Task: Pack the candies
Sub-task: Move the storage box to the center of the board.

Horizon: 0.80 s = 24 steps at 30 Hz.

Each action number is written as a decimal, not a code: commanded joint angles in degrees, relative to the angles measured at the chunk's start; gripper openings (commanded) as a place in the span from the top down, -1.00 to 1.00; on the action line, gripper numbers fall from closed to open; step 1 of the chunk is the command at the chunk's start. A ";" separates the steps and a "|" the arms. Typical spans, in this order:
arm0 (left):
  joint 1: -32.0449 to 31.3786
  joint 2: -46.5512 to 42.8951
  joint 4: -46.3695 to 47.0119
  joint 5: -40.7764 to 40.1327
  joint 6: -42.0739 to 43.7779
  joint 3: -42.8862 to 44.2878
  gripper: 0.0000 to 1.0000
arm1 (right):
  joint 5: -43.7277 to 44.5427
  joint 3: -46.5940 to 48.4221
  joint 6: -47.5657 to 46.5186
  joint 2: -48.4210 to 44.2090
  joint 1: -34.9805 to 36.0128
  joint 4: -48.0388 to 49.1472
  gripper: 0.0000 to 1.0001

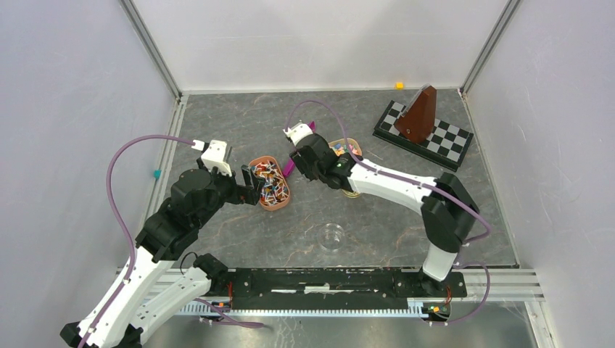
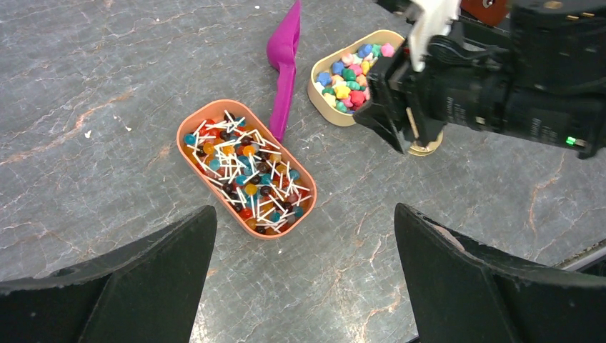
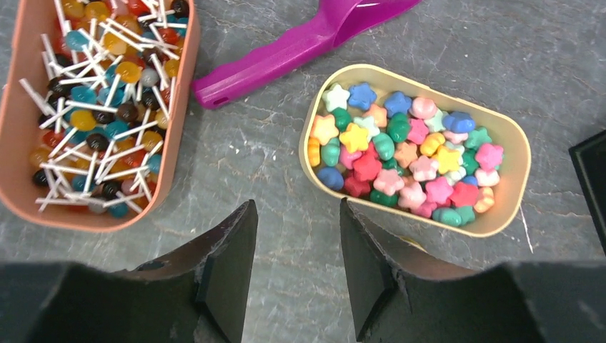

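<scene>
Right tool (image 3: 294, 214) spread, empty | I move it beside the cream tray of candies (image 3: 400, 157) | left tool (image 2: 306, 211) wide apart, idle

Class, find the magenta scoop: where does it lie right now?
In the right wrist view the scoop lies top centre, between the lollipop tray and the cream tray of candies.

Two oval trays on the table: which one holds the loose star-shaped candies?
The cream tray, right of the purple scoop, holds the candies. The orange-brown tray holds sweets on white sticks.
</scene>
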 commanded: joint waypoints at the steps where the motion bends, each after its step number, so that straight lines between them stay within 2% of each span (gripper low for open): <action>1: 0.36 0.11 1.63 0.26 -2.80 -0.42 -1.00 | -3.32 5.79 -0.28 5.02 -1.75 1.15 -0.01; 13: 0.50 0.37 1.60 0.55 -2.71 -0.37 -1.00 | -6.80 16.42 1.29 17.74 -5.67 -0.39 0.22; 24: 0.47 0.50 1.61 0.73 -2.71 -0.41 -1.00 | -5.35 16.98 2.50 21.60 -7.50 0.17 0.30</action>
